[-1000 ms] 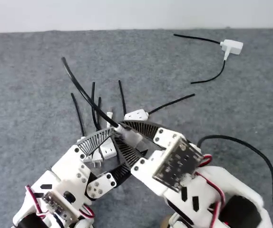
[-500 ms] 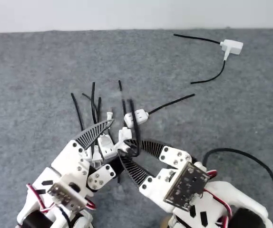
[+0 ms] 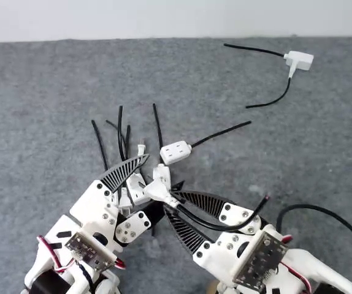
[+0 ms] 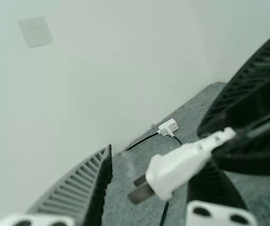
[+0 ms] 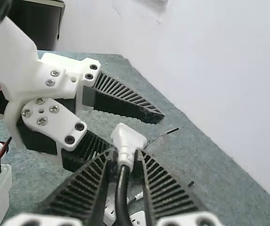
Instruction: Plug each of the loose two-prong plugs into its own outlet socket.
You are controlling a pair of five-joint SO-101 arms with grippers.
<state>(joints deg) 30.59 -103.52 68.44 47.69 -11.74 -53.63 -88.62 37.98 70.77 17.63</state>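
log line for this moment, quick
right hand: shut on white two-prong plug with black cord | left hand: open by loose white plugs | white outlet socket: empty

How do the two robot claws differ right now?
The right gripper is shut; the left gripper stands partly open. The right gripper holds a white plug with a black cord; the left gripper holds nothing, though that plug pokes between its fingers. Both have black ribbed fingers.
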